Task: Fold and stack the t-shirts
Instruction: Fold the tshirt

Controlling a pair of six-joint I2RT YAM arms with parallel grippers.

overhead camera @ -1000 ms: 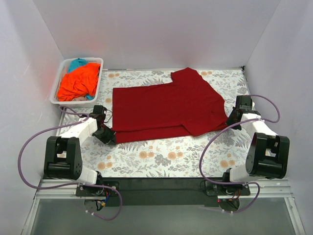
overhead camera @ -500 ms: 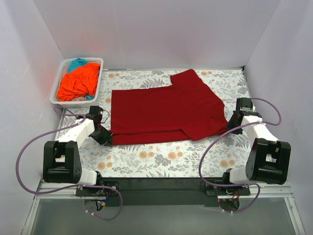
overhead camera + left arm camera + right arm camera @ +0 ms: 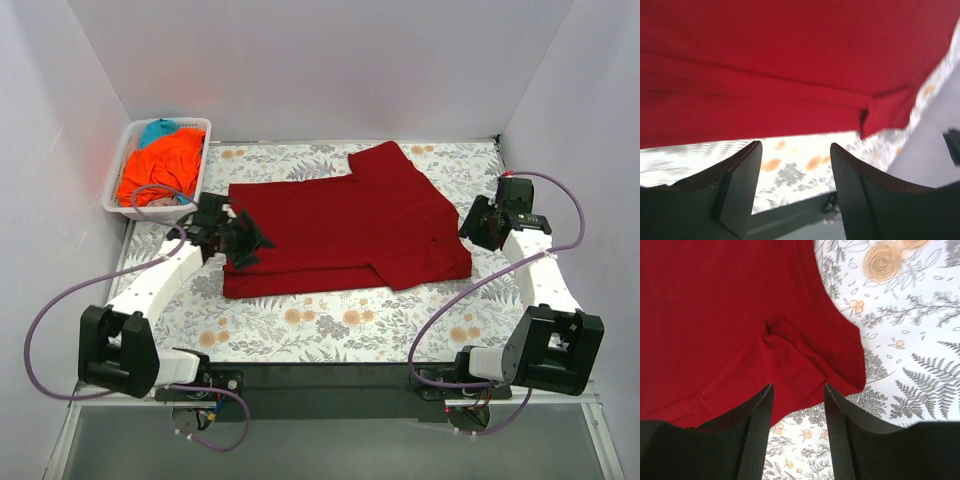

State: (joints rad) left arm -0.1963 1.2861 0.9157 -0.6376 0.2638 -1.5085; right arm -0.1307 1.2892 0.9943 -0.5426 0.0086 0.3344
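Note:
The dark red t-shirt (image 3: 340,225) lies spread flat on the floral tablecloth, its near edge folded over in a narrow strip. My left gripper (image 3: 250,240) hovers open over the shirt's left edge. In the left wrist view its jaws (image 3: 795,150) hold nothing, and the red cloth (image 3: 790,75) lies beyond them. My right gripper (image 3: 470,225) is open beside the shirt's right edge. Its jaws (image 3: 798,390) are empty above the wrinkled red hem (image 3: 790,340). An orange t-shirt (image 3: 160,168) and a teal one (image 3: 157,129) sit bunched in the basket.
The white slotted basket (image 3: 148,211) stands at the back left corner. The floral tablecloth (image 3: 330,320) covers the table, and white walls close in on the left, back and right. Purple cables loop from both arms near the front corners.
Both grippers have opened and let go of the red shirt. The left one has risen and swung in over the shirt's left edge. The right one has drawn back and up at the right edge.

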